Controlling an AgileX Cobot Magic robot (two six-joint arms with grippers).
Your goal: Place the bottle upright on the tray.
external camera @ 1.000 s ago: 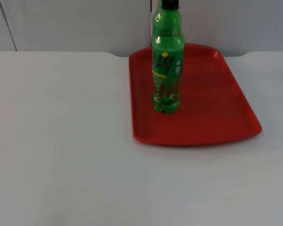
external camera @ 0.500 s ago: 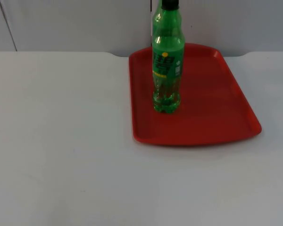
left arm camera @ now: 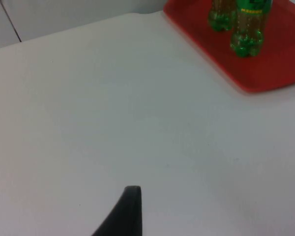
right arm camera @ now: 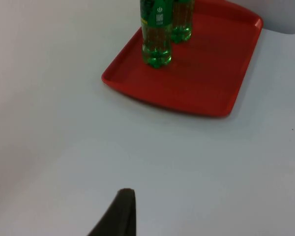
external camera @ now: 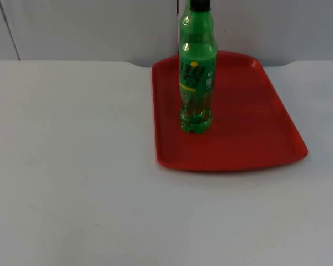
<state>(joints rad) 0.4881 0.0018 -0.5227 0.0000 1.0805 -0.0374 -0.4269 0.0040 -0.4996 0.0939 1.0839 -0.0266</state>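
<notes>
Bottle (external camera: 197,72) position: upright on the red tray (external camera: 255,127), base resting flat on the tray floor in the left half, black cap uppermost.

Nearest the wrist cameras, the left claw (left arm camera: 130,196) hangs over bare bench (external camera: 72,166), well apart from the tray. Whether it is released or clenched cannot be told. The right claw (right arm camera: 125,199) likewise hangs over bare bench surface, well apart from the tray, and its state cannot be told either. Neither claw touches any item.

Beyond the claws, the white bench runs to the near rim of the tray. The tray lies flat on the bench, slightly skewed to the bench edge.

On the tray, the green bottle carries a label with yellow and white markings. Both wrist views show a second bottle (right arm camera: 182,24), also green and upright, standing just beside the first on its far side.

Behind the tray, the bench ends at the grey partition wall (external camera: 89,27).
</notes>
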